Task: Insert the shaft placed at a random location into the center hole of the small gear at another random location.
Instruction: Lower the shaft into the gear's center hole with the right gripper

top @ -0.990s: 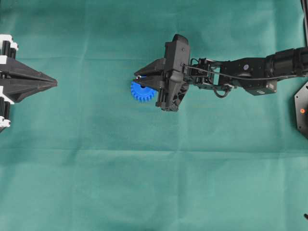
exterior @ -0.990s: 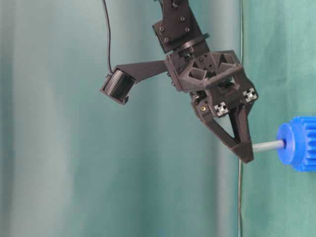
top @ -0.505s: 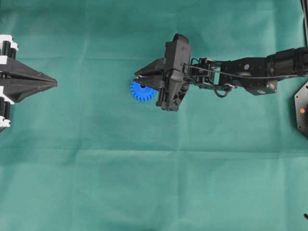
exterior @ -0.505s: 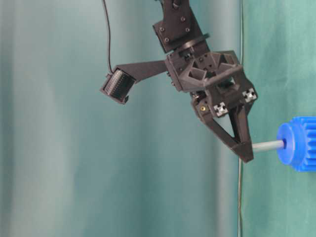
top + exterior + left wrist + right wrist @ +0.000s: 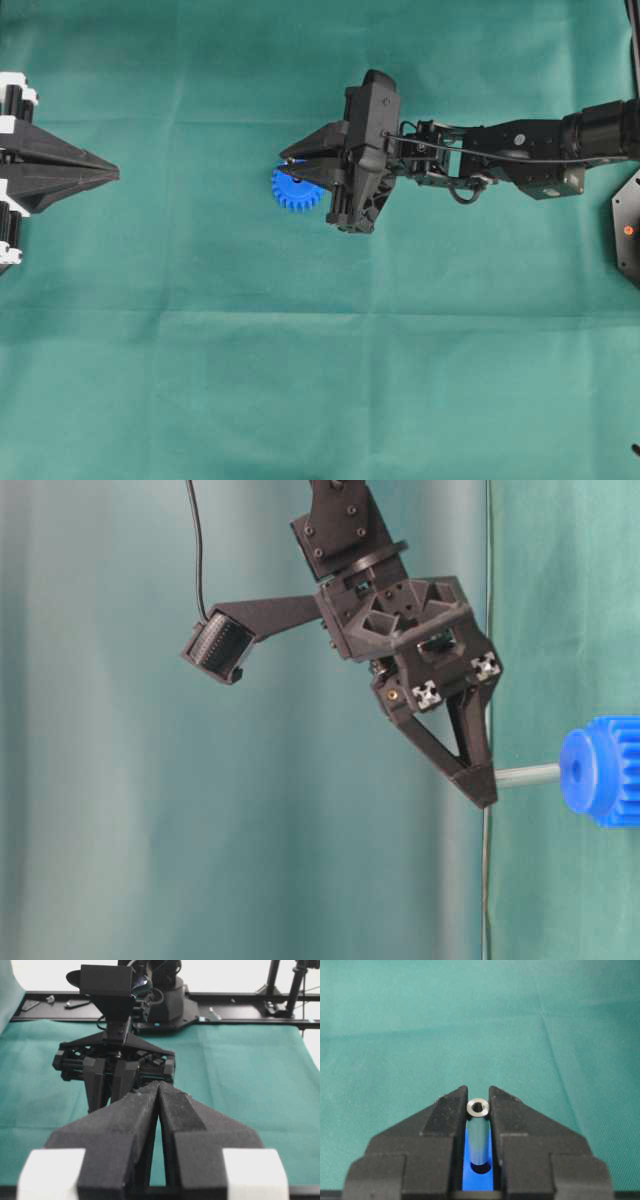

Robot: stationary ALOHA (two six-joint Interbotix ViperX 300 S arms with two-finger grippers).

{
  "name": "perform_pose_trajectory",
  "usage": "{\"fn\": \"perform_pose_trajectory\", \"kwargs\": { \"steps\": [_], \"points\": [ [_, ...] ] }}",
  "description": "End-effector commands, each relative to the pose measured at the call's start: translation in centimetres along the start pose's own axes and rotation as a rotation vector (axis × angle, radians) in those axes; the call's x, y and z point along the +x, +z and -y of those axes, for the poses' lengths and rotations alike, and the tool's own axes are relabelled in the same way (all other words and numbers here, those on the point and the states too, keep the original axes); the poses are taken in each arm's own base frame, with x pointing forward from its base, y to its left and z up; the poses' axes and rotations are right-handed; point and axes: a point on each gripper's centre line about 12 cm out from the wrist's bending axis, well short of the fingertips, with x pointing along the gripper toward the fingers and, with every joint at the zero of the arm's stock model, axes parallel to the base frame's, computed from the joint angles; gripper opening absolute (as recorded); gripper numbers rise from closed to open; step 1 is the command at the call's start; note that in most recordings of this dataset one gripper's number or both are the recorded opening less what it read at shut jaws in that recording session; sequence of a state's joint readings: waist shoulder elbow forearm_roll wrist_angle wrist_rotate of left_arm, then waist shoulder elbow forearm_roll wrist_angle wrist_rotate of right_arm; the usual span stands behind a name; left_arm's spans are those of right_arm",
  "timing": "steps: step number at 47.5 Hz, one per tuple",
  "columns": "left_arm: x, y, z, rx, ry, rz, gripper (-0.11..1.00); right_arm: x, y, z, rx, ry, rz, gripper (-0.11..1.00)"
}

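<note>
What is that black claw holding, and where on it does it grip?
The right gripper pinches the shaft near its top end; its lower end is just above the small gear.

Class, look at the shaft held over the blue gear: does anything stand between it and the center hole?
Nothing visible does. The right gripper holds the shaft, whose lower end is still just above the center hole of the small gear.

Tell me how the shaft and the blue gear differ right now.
The shaft is thin, silver-grey metal; the gear is wide, bright blue plastic with teeth around its rim. The shaft is clamped at its top end by the right tool, while the gear lies flat on the green cloth, ungripped. The shaft is a slim tube with a hollow end; the gear is a broad disc. They are apart: the shaft is held just above the gear's hub.
</note>
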State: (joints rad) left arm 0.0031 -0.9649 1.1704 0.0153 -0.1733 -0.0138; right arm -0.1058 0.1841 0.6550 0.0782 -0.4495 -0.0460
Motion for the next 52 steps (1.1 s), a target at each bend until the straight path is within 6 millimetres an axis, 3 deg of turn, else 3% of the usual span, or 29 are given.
{"fn": "perform_pose_trajectory", "kwargs": {
  "steps": [1,33,52],
  "points": [
    [0.2,0.6,0.0,0.003,0.001,0.014,0.00,0.2,0.8,-0.1,0.002,0.001,0.029,0.13],
    [0.2,0.6,0.0,0.008,0.001,0.014,0.00,1.7,-2.5,-0.1,0.004,-0.003,-0.028,0.13],
    [0.2,0.6,0.0,0.008,0.001,0.014,0.00,1.6,-2.6,-0.1,0.005,-0.002,-0.034,0.13]
  ]
}}
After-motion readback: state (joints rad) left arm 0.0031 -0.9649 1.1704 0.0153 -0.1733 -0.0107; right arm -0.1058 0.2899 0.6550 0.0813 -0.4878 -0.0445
